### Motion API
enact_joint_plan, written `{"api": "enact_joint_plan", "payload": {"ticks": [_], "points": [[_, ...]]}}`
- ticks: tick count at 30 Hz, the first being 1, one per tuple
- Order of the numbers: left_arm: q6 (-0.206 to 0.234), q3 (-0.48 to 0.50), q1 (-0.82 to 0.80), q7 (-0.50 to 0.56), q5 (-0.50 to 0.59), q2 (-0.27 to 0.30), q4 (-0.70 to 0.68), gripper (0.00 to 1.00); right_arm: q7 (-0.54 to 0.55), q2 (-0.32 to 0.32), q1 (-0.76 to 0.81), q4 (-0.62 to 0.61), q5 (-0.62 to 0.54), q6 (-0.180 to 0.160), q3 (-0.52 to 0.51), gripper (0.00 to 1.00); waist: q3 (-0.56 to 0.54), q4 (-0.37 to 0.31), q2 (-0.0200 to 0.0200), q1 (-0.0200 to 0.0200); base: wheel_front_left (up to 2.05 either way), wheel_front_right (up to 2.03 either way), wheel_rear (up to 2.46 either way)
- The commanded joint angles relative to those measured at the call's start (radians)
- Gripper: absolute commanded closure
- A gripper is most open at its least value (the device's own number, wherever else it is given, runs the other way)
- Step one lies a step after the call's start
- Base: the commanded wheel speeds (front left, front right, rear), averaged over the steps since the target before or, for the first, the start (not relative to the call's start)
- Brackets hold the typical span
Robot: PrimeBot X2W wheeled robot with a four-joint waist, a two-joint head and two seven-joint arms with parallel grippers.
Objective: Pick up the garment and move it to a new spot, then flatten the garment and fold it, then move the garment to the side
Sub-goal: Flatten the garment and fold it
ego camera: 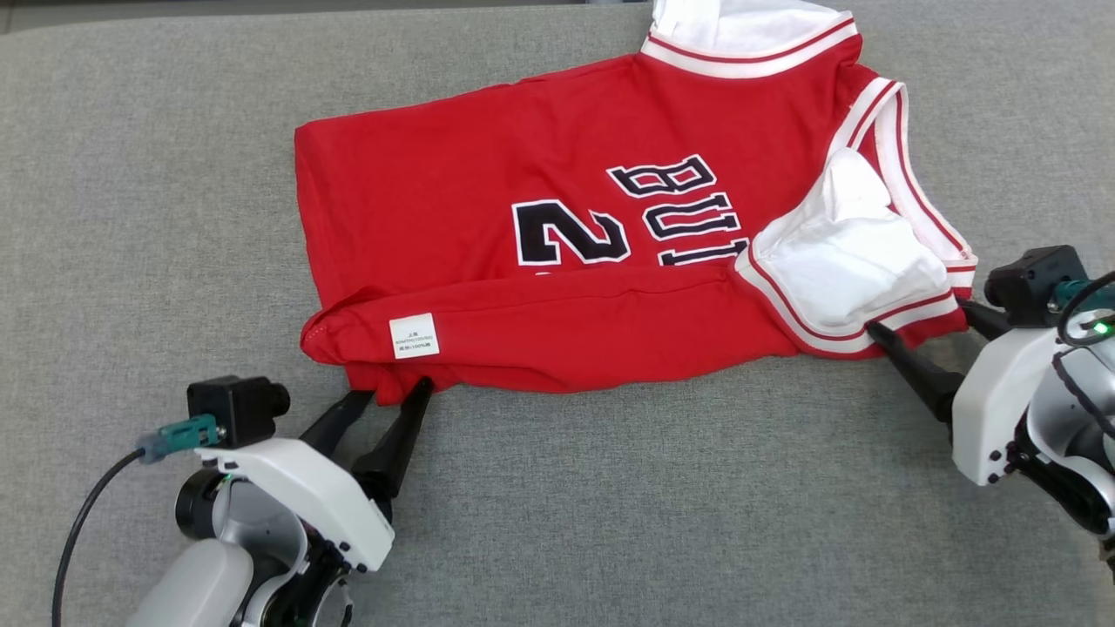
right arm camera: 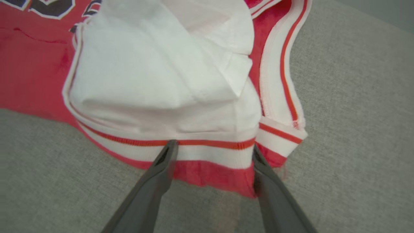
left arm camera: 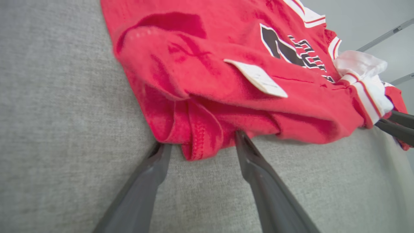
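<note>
Head view: folded red jersey (ego camera: pixel 488 261), "2" and "BU" read; white label (ego camera: pixel 414 336) print illegible. Left hand (ego camera: pixel 397 388), right hand (ego camera: pixel 916 315) released at near edge.

— What can be read on the red sleeveless fabric jersey (ego camera: pixel 418 200)?

— A large black digit "2" (ego camera: pixel 571 232), outlined in white, lies sideways on the chest in the head view. Just right of it are black white-edged letters (ego camera: pixel 684 205): "B", "U", then a third one cut off by the folded near edge, so I cannot tell it.

— Anything else?

— A small white rectangular label (ego camera: pixel 414 336) sits on the near folded strip, toward the left. It carries a few lines of tiny dark print. The last line seems to end in "100%", and the rest is too small to read. In the left wrist view its print is blurred.
</note>
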Motion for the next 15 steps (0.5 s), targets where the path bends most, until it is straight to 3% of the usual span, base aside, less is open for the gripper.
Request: {"api": "enact_joint_plan", "payload": {"ticks": [1, 2, 3, 4, 9, 15], "points": [[-0.004, -0.015, -0.007, 0.022, -0.003, -0.002, 0.045, 0.55, 0.01, 0.009, 0.003, -0.002, 0.006, 0.0, -0.003, 0.35, 0.002, 0.003, 0.0, 0.0, 0.0, 0.0, 0.0], [-0.012, -0.022, -0.016, 0.027, 0.002, -0.002, 0.057, 0.94, 0.012, 0.012, -0.001, -0.002, 0.007, 0.0, -0.004, 0.59, 0.002, 0.004, 0.0, 0.0, 0.0, 0.0, 0.0], [-0.023, -0.033, -0.024, 0.034, 0.012, 0.005, 0.068, 1.0, 0.016, 0.018, -0.005, -0.004, 0.012, 0.0, -0.001, 0.76, 0.001, 0.004, 0.0, 0.0, 0.0, 0.0, 0.0], [-0.048, -0.049, -0.027, 0.041, 0.011, 0.011, 0.073, 1.0, 0.026, 0.021, -0.01, -0.004, 0.029, 0.0, 0.004, 1.0, -0.005, 0.004, 0.0, 0.0, 0.0, 0.0, 0.0], [-0.1, -0.025, 0.022, 0.055, -0.037, 0.073, -0.019, 1.0, 0.063, -0.019, 0.012, -0.03, 0.13, 0.0, -0.011, 1.0, -0.048, 0.007, 0.0, 0.0, 0.0, 0.0, 0.0], [-0.134, 0.009, 0.162, 0.135, -0.145, 0.188, -0.169, 1.0, 0.181, -0.138, 0.106, -0.111, 0.28, 0.0, -0.071, 1.0, -0.111, 0.016, 0.0, 0.0, 0.0, 0.0, 0.0]]}}
